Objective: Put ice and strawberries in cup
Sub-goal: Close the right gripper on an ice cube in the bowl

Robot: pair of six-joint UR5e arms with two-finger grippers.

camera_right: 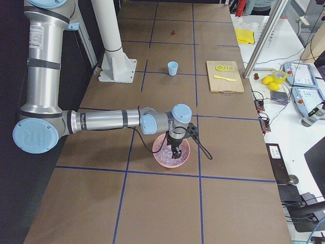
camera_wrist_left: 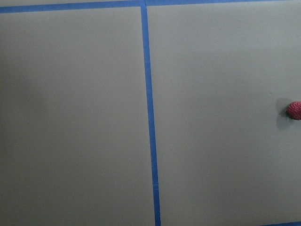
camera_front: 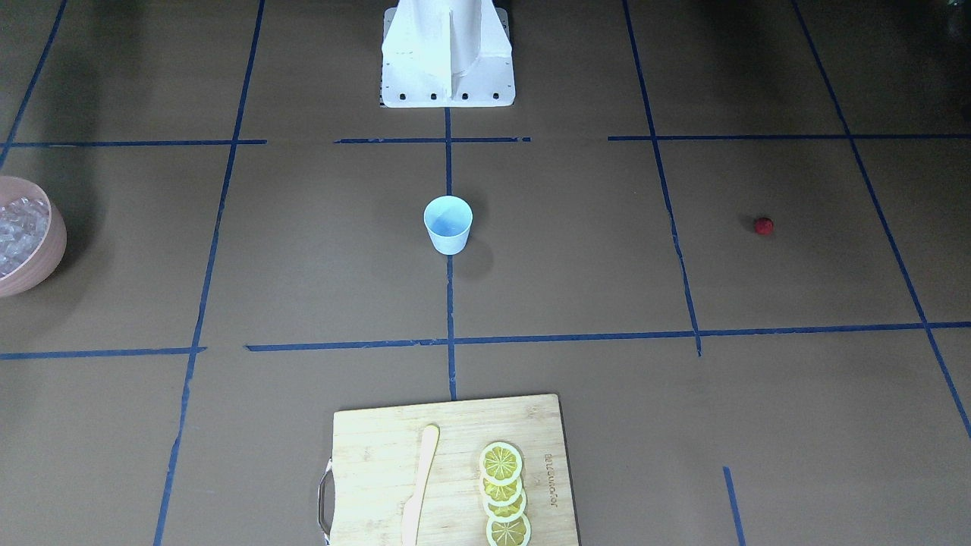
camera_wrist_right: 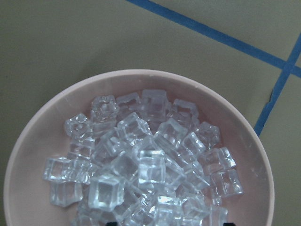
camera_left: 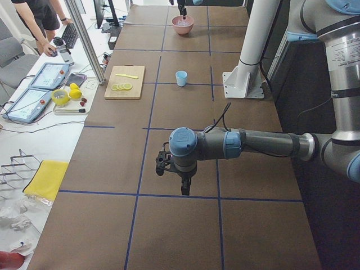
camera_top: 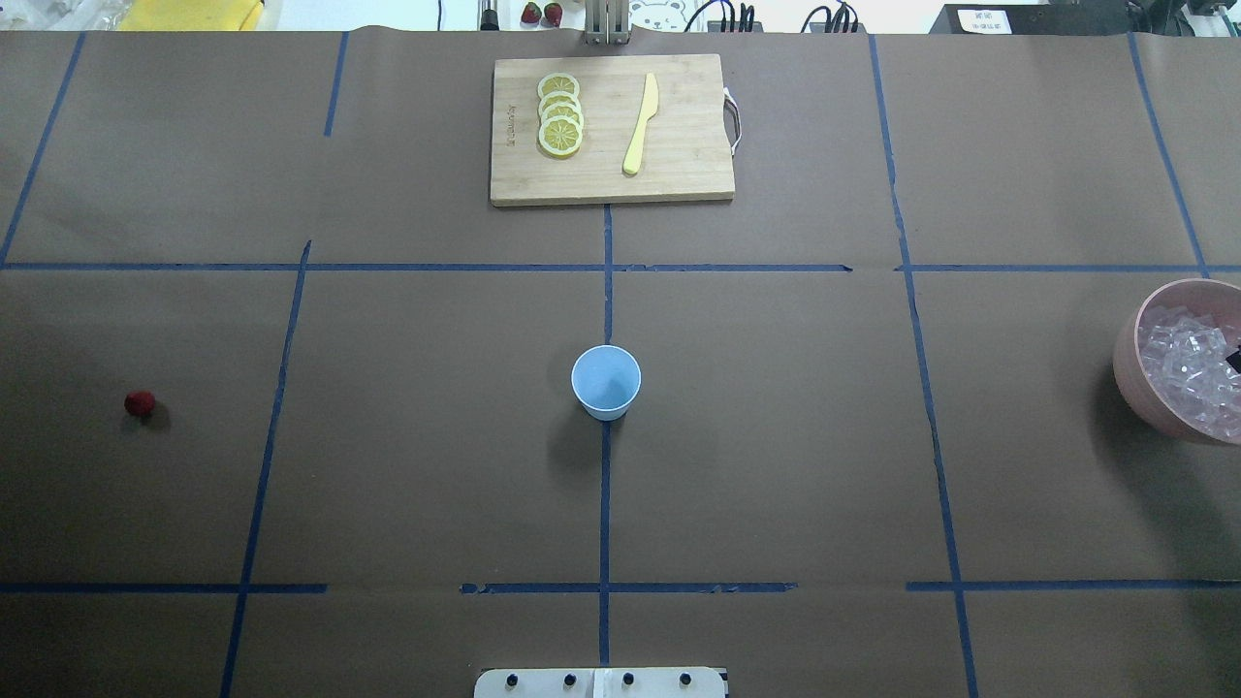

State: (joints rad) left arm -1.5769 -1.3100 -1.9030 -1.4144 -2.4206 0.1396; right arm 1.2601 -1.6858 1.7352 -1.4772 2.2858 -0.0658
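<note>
The light-blue cup (camera_top: 606, 381) stands upright mid-table; it also shows in the front view (camera_front: 447, 224). The dark-red strawberry (camera_top: 140, 403) lies alone on the table at the robot's far left, and sits at the right edge of the left wrist view (camera_wrist_left: 295, 109). The ice (camera_wrist_right: 141, 165) fills a pink bowl (camera_wrist_right: 141, 75) at the far right (camera_top: 1129, 339). My right gripper (camera_right: 176, 154) hangs down into the bowl; its two dark tips at the wrist view's bottom edge stand wide apart, open. My left gripper (camera_left: 184, 188) points down above bare table; I cannot tell whether it is open or shut.
A wooden cutting board (camera_top: 679, 174) with lemon slices (camera_top: 560, 114) and a yellow knife (camera_top: 640, 124) lies at the far side, opposite the robot. The white robot base (camera_front: 447, 53) stands at the near edge. Blue tape lines grid the brown table.
</note>
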